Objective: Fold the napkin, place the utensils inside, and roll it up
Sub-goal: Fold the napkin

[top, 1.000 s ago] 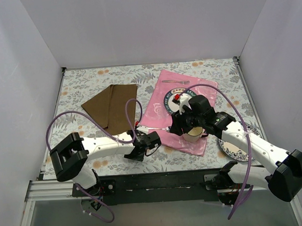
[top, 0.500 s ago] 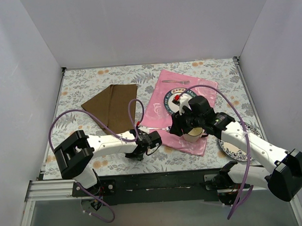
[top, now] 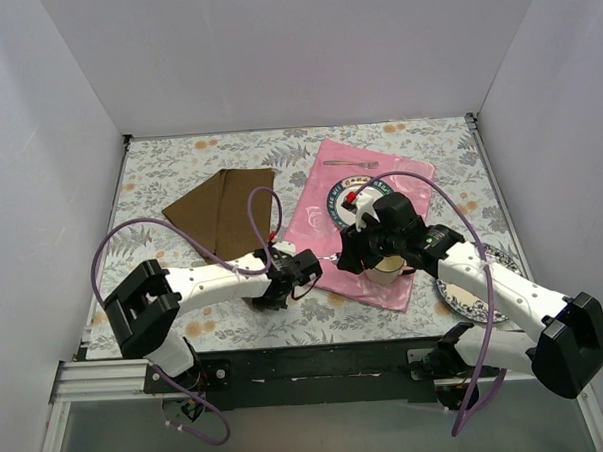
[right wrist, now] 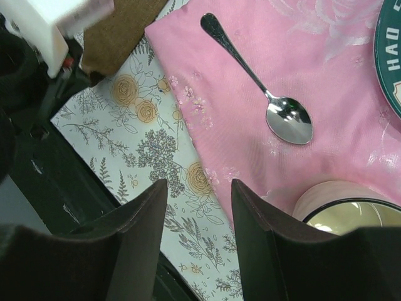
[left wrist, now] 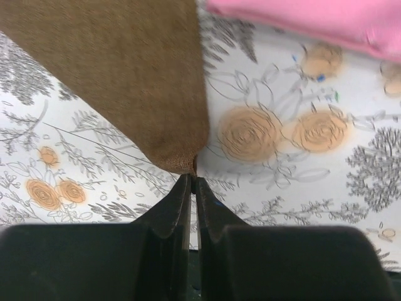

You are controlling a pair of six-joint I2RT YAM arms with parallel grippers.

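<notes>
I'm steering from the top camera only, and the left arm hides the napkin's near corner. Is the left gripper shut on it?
Observer: In the left wrist camera, the left gripper is shut, with its tips right at the corner of the napkin. The cloth is pinched.
Operator: And the right gripper? Its camera housing covers it for me.
Observer: Its wrist camera shows the right gripper open with nothing between its fingers, hovering over the edge of the pink cloth.
</notes>
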